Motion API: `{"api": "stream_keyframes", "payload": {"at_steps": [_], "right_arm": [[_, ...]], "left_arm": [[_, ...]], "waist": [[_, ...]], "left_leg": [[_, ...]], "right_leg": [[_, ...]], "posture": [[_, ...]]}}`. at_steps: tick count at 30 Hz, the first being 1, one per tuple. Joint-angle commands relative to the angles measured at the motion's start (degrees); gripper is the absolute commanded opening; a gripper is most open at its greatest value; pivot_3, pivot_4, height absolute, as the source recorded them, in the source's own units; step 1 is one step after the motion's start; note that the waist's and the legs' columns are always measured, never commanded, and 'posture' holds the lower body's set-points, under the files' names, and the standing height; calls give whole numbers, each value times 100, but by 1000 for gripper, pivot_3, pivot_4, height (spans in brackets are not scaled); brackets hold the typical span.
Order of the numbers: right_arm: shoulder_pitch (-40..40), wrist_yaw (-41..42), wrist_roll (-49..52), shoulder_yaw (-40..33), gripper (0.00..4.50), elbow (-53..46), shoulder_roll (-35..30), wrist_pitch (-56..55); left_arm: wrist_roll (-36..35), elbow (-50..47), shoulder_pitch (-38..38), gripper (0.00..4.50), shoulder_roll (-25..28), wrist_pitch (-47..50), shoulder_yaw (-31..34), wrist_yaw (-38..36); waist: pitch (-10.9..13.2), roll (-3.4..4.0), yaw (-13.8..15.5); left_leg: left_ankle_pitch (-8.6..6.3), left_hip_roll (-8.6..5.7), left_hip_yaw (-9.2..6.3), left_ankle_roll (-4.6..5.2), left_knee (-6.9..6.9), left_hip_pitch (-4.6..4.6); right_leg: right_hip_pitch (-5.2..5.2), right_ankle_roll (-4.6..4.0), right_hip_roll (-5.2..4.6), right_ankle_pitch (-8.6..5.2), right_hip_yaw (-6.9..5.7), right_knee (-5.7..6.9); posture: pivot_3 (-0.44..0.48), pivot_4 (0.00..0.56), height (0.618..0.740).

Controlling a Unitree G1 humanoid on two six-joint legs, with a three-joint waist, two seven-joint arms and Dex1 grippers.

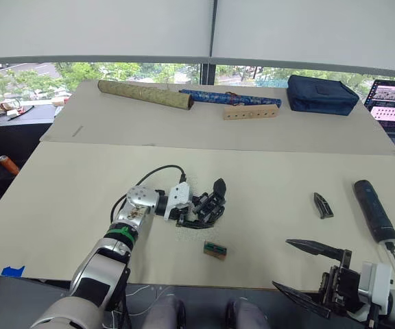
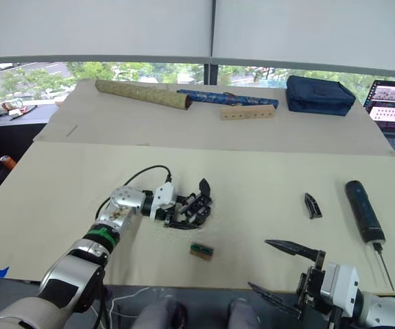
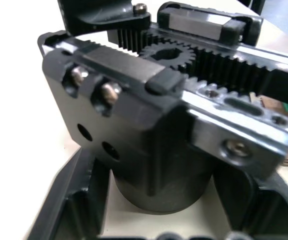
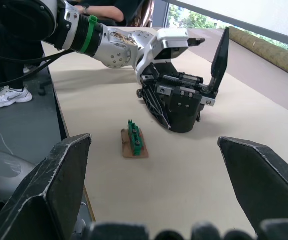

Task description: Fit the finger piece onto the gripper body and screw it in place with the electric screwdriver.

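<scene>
The gripper body (image 1: 210, 204), a black block with a toothed gear, rails and one upright pointed finger, stands mid-table. My left gripper (image 1: 197, 215) reaches in from the left, and its fingers (image 3: 69, 205) close on either side of the body's round base (image 3: 159, 190). The finger piece (image 1: 322, 205), a small black wedge, lies on the table to the right. Just right of it lies the electric screwdriver (image 1: 374, 211), its metal bit pointing toward me. My right gripper (image 1: 281, 263) hovers open and empty at the near table edge, short of both.
A small wooden block with a green top (image 1: 214, 249) lies just in front of the gripper body. Along the far table sit a gold roll (image 1: 145, 94), a blue roll (image 1: 228, 98), a drilled wooden bar (image 1: 250, 112), a dark bag (image 1: 321, 94) and a laptop (image 1: 393, 103).
</scene>
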Motion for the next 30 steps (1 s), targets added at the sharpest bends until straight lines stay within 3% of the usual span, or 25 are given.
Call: {"api": "stream_keyframes", "payload": {"at_steps": [1, 6, 12, 17, 30], "right_arm": [[57, -21, -8, -108, 4500, -197, 10, -177], [14, -50, -88, -21, 4500, -153, 63, -213], [-26, -136, -179, 92, 4500, -125, 130, -256], [-62, -155, -214, 189, 4500, -130, 153, -246], [-131, -110, -160, 136, 4500, -79, 63, -201]], "left_arm": [[-180, -624, 318, 2335, 164, 330, 233, 198], [-203, -2718, 1123, 2335, 172, 1560, 275, 1148], [36, -4473, 1794, 2335, -21, 2877, 79, 2314], [259, -4788, 2063, 2335, -73, 3012, -111, 2842], [333, -4698, 2184, 2335, -75, 3305, -435, 3191]], "waist": [[0, 1, -31], [0, 3, -125], [1, 4, -55], [1, 5, -28], [1, 7, 17]], "left_leg": [[0, 1, 0, 0, 0, 0], [1, 4, -4, -3, -2, 0], [1, 0, -6, -2, 3, -7], [4, 0, -5, -8, 0, -5], [5, 1, -6, -8, 1, -2]], "right_leg": [[-1, 0, 1, 0, 0, 0], [-2, 0, 0, 0, 3, 3], [-2, 1, -7, 0, 2, 1], [-4, 2, -4, 0, 2, 0], [-1, 0, -4, 1, 2, 2]], "posture": [[0, 150, 740], [0, 150, 740], [0, 150, 740], [0, 150, 740], [0, 150, 740]]}}
